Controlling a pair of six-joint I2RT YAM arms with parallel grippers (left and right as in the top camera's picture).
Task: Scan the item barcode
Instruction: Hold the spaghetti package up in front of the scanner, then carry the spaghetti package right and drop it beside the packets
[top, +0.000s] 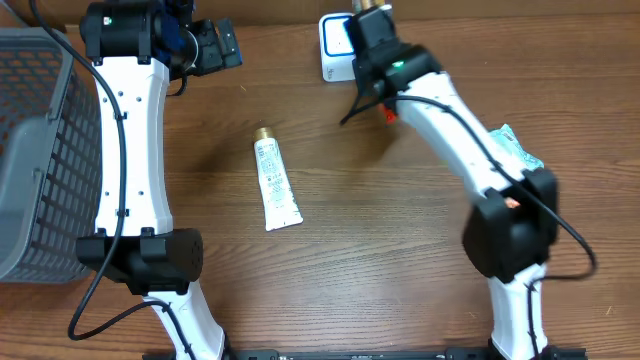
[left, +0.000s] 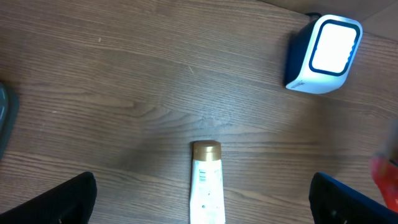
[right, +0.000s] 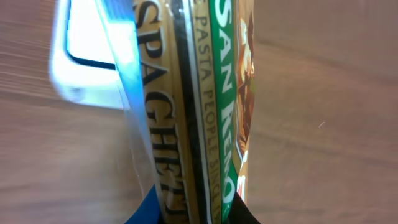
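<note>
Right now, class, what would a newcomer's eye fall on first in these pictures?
The spaghetti packet fills the right wrist view, clamped in the right gripper close to the glowing white scanner at the table's far edge. Next, a white tube lies mid-table, and a grey basket stands at the left.

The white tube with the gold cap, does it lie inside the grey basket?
No, the white tube lies flat on the wooden table, well apart from the grey basket at the left edge.
</note>
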